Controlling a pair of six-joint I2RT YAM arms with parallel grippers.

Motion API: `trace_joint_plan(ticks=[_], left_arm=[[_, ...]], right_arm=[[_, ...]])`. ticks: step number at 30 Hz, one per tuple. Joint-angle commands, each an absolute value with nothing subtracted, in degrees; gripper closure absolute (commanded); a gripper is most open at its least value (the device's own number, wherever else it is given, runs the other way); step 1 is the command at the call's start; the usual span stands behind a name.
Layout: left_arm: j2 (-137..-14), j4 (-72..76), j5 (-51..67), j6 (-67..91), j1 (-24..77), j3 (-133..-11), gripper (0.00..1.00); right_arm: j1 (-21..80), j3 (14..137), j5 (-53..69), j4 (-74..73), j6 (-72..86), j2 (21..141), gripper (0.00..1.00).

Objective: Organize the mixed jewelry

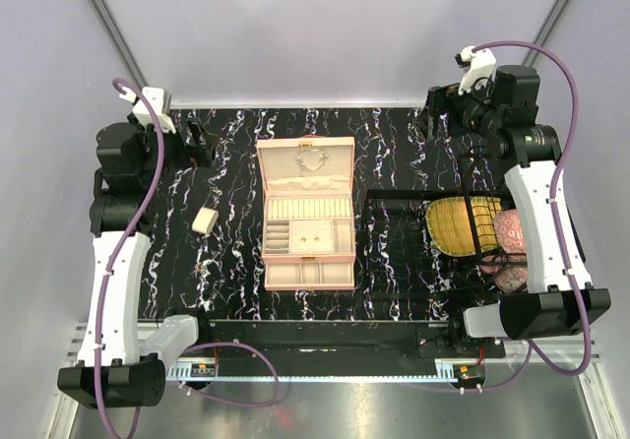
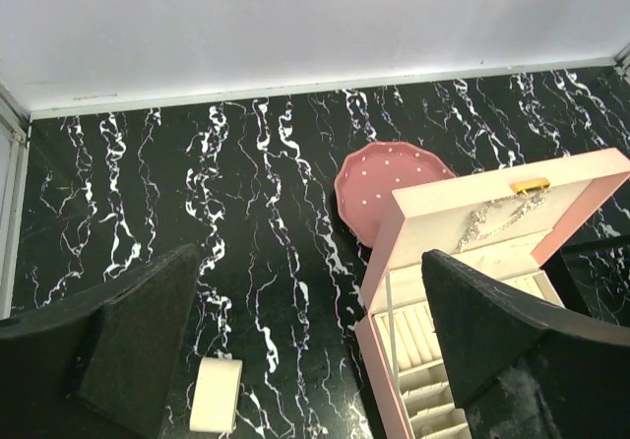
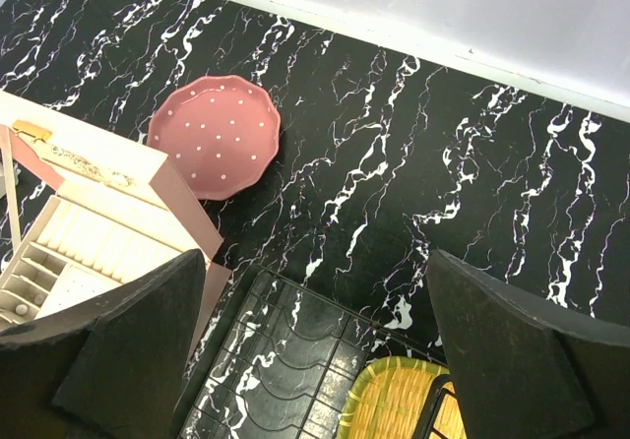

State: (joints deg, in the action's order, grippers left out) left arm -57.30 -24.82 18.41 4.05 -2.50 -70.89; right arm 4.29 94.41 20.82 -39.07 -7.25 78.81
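From above, we see a thin looped chain [image 1: 313,161] draped on the cream lining of the pink quilted case's [image 1: 285,259] opened lid, with dot-sized studs [image 1: 312,232] in a compartment nearer us.

At the left wrist, the chain slants toward the case's gold clasp [image 2: 530,185]. The left gripper [image 2: 307,257] gapes wide, empty.

Only the wrists show a scalloped pink dotted dish [image 3: 217,136] behind the case. The right gripper [image 3: 315,262] is likewise spread and empty.

Bright diffuse light, faint shadows, crisp top view, left end effector [image 2: 306,254] dark and slightly soft
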Motion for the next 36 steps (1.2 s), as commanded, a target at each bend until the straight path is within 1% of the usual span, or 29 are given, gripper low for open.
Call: trace_joint_plan(ticks=[1, 7, 14, 15, 21, 31, 33, 35, 36], left_arm=[[-54.93, -24.78, 19.07, 2.11, -2.55, -70.05, 0.01], [-54.93, -29.87, 21.52, -2.36, -2.55, -70.49, 0.01], [-57.21, -46.83, 23.2, -18.95, -2.55, -71.98, 0.01], [-57.22, -50.59, 22.77, -20.64, -2.55, -71.2, 0.01], [-56.08, -61.41, 18.55, -31.89, -2.64, -63.92, 0.02], [-49.66, -63.81, 17.05, -44.73, -2.55, -47.73, 0.12], [-49.4, -63.9, 17.31, -45.79, -2.55, -45.89, 0.19], [-49.92, -63.37, 17.4, -46.23, -2.64, -44.74, 0.23], [-50.18, -62.93, 17.14, -46.32, -2.64, -43.52, 0.3]], right_arm=[[4.75, 94.4, 22.59, -37.62, -7.03, 77.26, 0.0], [4.75, 94.22, 22.76, -37.79, -7.12, 77.43, 0.0], [4.75, 93.43, 23.64, -38.85, -7.12, 77.34, 0.0], [4.75, 92.56, 24.08, -38.85, -7.03, 77.34, 0.0], [4.75, 89.74, 24.43, -38.76, -5.63, 77.87, 0.0], [4.83, 88.42, 26.98, -38.67, -5.71, 79.1, 0.03], [4.84, 88.16, 27.51, -38.76, -5.71, 79.01, 0.03], [4.92, 88.07, 27.95, -38.76, -5.71, 79.1, 0.04], [5.01, 87.89, 28.3, -38.67, -5.8, 78.93, 0.04]])
